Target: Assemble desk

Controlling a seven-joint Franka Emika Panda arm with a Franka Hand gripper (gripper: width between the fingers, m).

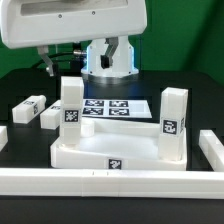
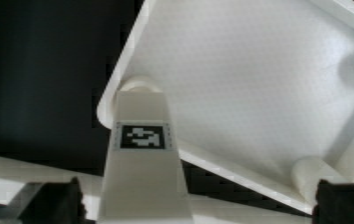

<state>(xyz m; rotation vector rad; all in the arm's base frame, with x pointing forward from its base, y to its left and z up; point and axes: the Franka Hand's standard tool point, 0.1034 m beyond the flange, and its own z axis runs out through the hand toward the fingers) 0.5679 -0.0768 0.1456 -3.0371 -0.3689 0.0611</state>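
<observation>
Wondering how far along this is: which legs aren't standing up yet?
The two at the exterior view's left: the outer leg and inner leg lie flat on the table. The other legs stand upright on the top.

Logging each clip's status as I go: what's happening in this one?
A robot arm is partway through building a desk. The top lies on the table with two legs standing upright at it, the left leg and the right leg as the exterior view shows them. Two loose legs lie on the table off to that view's left. The gripper hangs open above the top, holding nothing.
</observation>
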